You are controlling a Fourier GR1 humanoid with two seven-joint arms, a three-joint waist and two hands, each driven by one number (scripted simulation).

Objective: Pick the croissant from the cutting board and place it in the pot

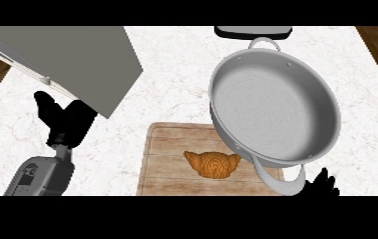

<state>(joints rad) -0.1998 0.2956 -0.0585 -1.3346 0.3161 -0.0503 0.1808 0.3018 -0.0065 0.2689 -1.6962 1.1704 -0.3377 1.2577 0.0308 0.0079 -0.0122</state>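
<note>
The left hand [65,120] shows at the left side of the counter [177,88], fingers up and relaxed, holding nothing, with its grey forearm [40,175] running down to the lower edge. Off to that hand's right, well apart from it, lies the wooden cutting board [166,153], and the croissant [212,164] sits on the board's near half, untouched. The big silver pot [273,108] stands farther right and a little beyond the croissant, overlapping the board's right edge; 1 of its 2 handles [284,179] hangs down just beside the croissant. Only black fingertips of the right hand [322,184] poke up at the lower right, just beside that near handle; I cannot tell whether they are spread or curled. A grey slab [81,63] stretches beyond the left hand.
</note>
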